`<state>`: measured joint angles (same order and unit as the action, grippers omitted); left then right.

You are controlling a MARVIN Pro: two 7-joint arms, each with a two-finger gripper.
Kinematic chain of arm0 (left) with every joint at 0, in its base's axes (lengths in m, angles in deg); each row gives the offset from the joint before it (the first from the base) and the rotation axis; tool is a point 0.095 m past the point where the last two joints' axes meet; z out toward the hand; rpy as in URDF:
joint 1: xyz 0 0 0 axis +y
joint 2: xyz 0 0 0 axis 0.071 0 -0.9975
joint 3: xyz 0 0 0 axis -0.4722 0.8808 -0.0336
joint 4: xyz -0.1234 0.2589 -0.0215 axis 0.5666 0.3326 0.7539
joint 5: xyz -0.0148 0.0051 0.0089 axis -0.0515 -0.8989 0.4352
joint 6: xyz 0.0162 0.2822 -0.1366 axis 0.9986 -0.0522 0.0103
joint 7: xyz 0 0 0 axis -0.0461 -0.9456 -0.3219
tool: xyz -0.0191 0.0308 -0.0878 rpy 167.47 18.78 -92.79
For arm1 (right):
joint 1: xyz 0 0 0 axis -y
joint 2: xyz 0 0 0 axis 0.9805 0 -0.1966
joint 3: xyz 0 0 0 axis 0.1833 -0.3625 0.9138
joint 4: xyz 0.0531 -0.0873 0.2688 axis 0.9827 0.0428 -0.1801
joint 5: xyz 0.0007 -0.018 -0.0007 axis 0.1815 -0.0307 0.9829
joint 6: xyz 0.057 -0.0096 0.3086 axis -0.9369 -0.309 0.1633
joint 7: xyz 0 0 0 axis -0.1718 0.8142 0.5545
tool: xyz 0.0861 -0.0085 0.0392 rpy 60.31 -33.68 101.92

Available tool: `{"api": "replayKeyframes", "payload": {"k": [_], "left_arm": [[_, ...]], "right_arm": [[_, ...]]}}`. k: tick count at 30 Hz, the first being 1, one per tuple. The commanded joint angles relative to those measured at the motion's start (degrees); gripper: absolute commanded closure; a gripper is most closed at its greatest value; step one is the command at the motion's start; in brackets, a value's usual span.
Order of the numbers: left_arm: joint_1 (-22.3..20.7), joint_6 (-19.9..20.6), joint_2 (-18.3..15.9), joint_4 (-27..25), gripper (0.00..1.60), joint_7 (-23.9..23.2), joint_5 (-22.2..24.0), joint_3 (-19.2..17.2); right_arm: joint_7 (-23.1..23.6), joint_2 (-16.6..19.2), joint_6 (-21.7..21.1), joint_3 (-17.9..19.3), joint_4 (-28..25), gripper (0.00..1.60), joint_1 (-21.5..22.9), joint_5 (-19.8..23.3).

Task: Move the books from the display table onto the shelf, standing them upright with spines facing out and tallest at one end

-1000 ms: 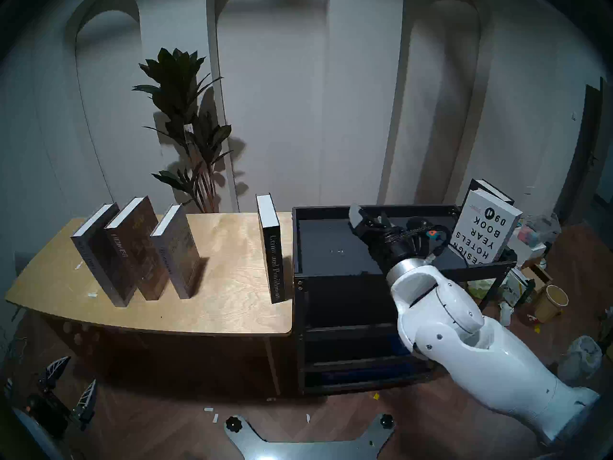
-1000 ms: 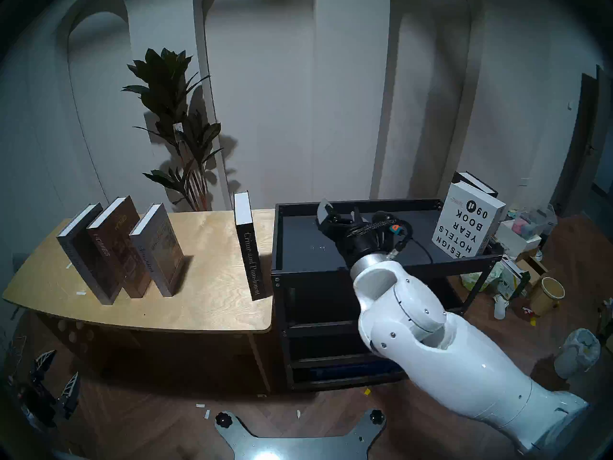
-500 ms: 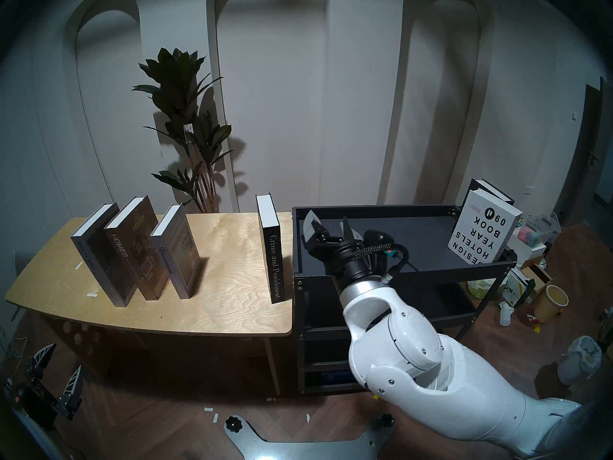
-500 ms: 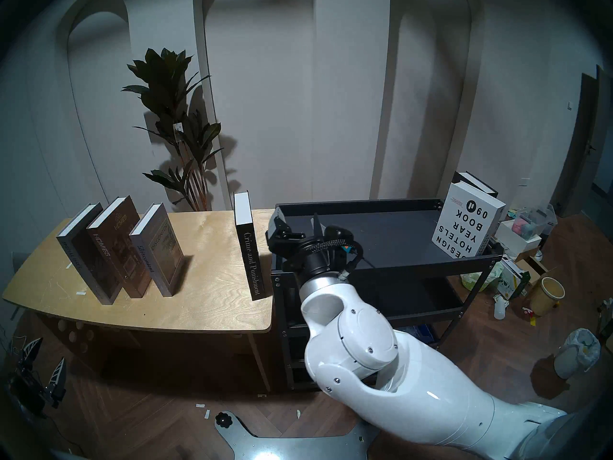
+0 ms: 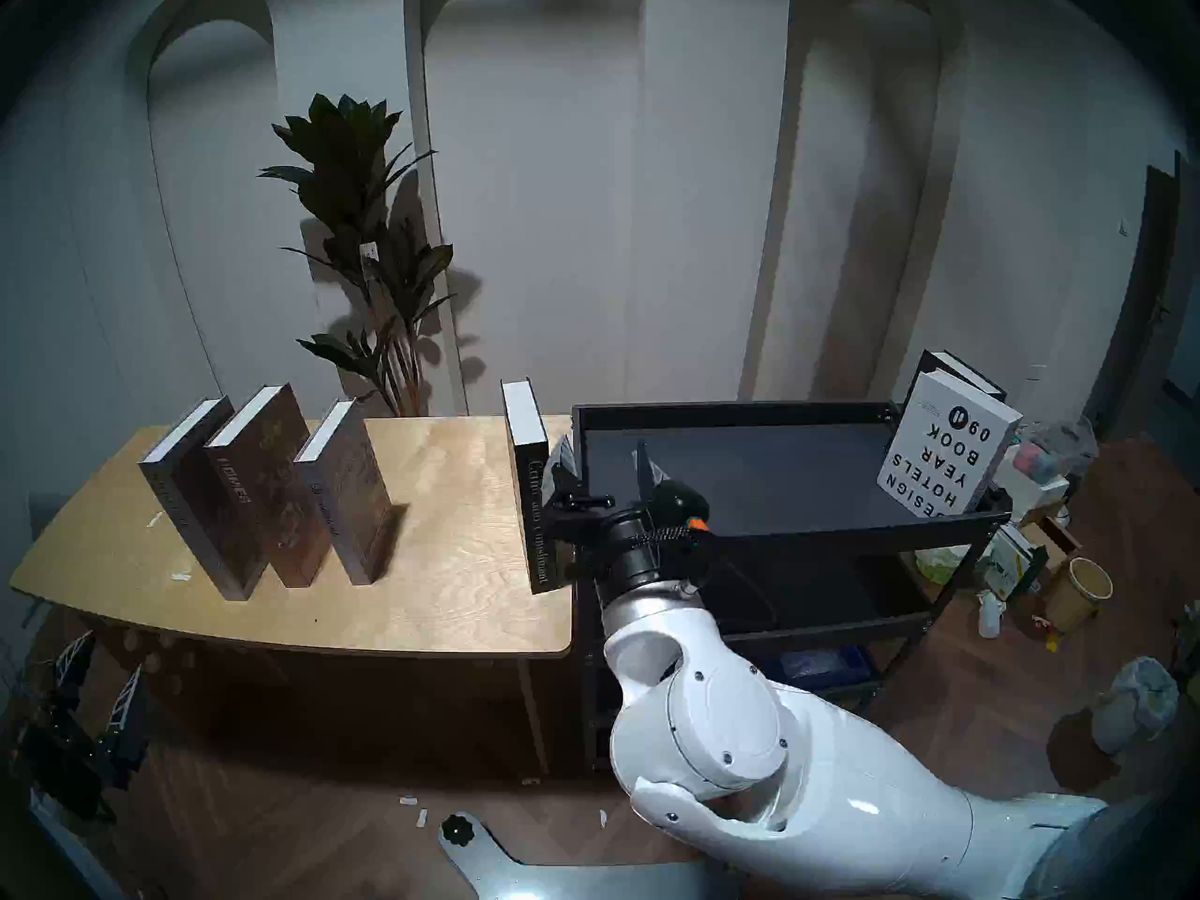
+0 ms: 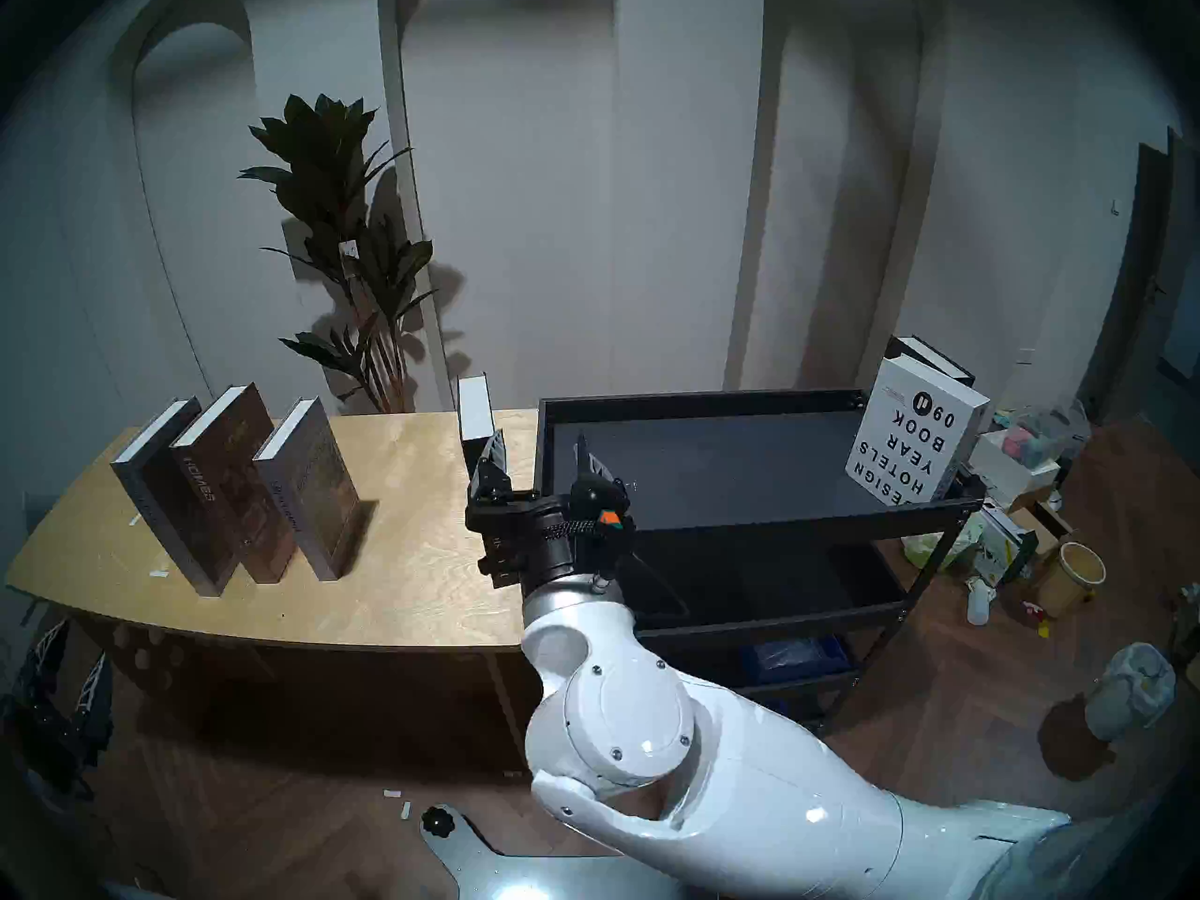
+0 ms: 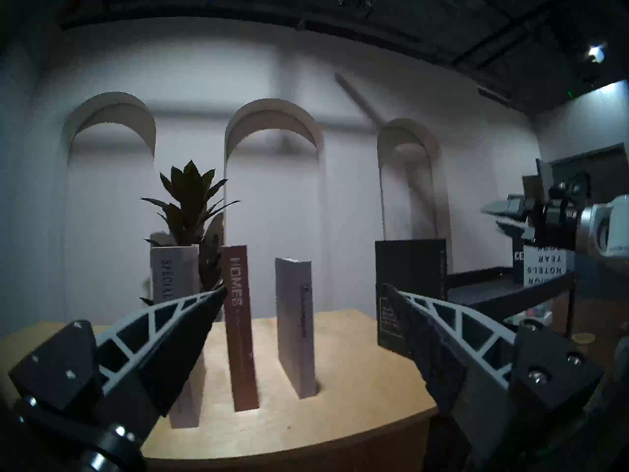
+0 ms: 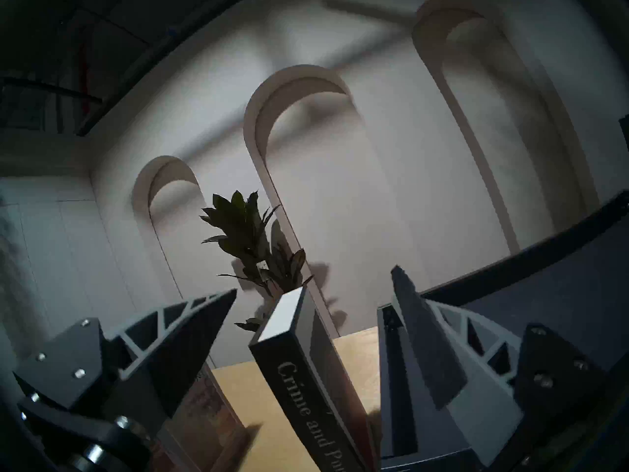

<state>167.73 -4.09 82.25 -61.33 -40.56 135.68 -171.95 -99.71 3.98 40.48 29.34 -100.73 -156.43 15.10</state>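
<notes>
On the plywood display table four books stand upright: grey "Special Issue", brown "Homes", grey "Discontent" and, at the right end, black "Crime and Punishment". My right gripper is open just in front of that black book's spine. In the right wrist view the book lines up with the gap of the gripper, untouched. The white "Design Hotels Yearbook" leans at the right end of the black shelf, a black book behind it. My left gripper hangs open, low at left.
A tall potted plant stands behind the table. Boxes, a yellow bucket and a bagged bin clutter the floor right of the shelf. The shelf butts against the table's right end. My base plate lies below.
My right arm swung left from over the shelf's tray to the "Crime and Punishment" book, gripper staying open. The left gripper moved higher and slightly to the left.
</notes>
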Motion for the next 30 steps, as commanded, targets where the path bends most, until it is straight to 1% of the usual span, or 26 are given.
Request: {"api": "replayKeyframes", "payload": {"k": [1,3,4,9,10,13,17,19,22,23,24,25,26,27,28,30], "left_arm": [[1.3,7.0,5.1,-10.2,0.0,-6.2,6.4,-1.7],[1.3,7.4,5.4,-10.6,0.0,-6.8,6.6,-1.6],[1.3,7.5,5.1,-9.7,0.0,-7.1,6.9,-1.4],[1.3,12.7,8.5,-15.0,0.0,-9.3,10.2,-2.5],[1.3,13.6,8.6,-15.3,0.0,-9.8,10.8,-2.5],[1.3,17.1,10.9,-18.9,0.0,-11.1,12.3,-3.3],[1.3,21.6,13.1,-21.6,0.0,-12.8,13.7,-3.7],[1.3,23.8,13.9,-22.7,0.0,-13.2,14.0,-3.7],[1.3,28.2,15.0,-24.7,0.0,-13.9,14.0,-3.2],[1.3,28.2,15.0,-24.7,0.0,-13.9,14.0,-3.2],[1.3,29.8,15.3,-25.6,0.0,-14.0,13.7,-3.1],[1.3,29.5,15.2,-26.1,0.0,-13.9,13.7,-2.6],[1.3,32.0,15.5,-27.0,0.0,-13.9,13.3,-2.7],[1.3,34.1,16.0,-28.0,0.0,-13.5,13.1,-2.5],[1.3,34.1,16.0,-28.0,0.0,-13.5,13.1,-2.5],[1.3,35.4,16.2,-29.5,0.0,-13.0,12.6,-2.3]], "right_arm": [[-4.4,-0.4,0.8,-1.4,1.8,0.0,-1.3,-4.9],[-4.7,0.3,0.8,-1.4,2.1,0.0,-1.6,-5.0],[-4.9,0.8,0.8,-1.5,2.2,0.0,-1.8,-5.2],[-7.4,3.2,0.7,-2.3,1.6,0.0,-2.5,-8.6],[-7.9,3.9,0.5,-2.3,1.4,0.0,-2.8,-9.1],[-9.9,6.0,0.5,-2.3,0.6,0.0,-4.0,-10.9],[-12.8,9.3,0.5,-1.8,-0.8,0.0,-5.9,-13.1],[-14.0,11.3,0.5,-1.6,-1.3,0.0,-7.0,-14.0],[-16.5,14.9,1.1,-0.8,-1.9,0.0,-9.2,-14.8],[-16.5,14.9,1.1,-0.8,-1.9,0.0,-9.2,-14.8],[-17.5,15.7,1.5,-0.3,-2.1,0.0,-10.1,-15.1],[-18.0,14.9,1.4,0.5,-1.7,0.0,-10.9,-15.3],[-18.4,17.3,2.3,0.1,-2.4,0.0,-11.0,-15.2],[-19.2,18.2,3.1,0.4,-2.5,0.0,-11.7,-15.4],[-19.2,18.2,3.1,0.4,-2.5,0.0,-11.7,-15.4],[-19.7,19.0,3.8,0.5,-2.2,0.0,-12.2,-15.6]]}}
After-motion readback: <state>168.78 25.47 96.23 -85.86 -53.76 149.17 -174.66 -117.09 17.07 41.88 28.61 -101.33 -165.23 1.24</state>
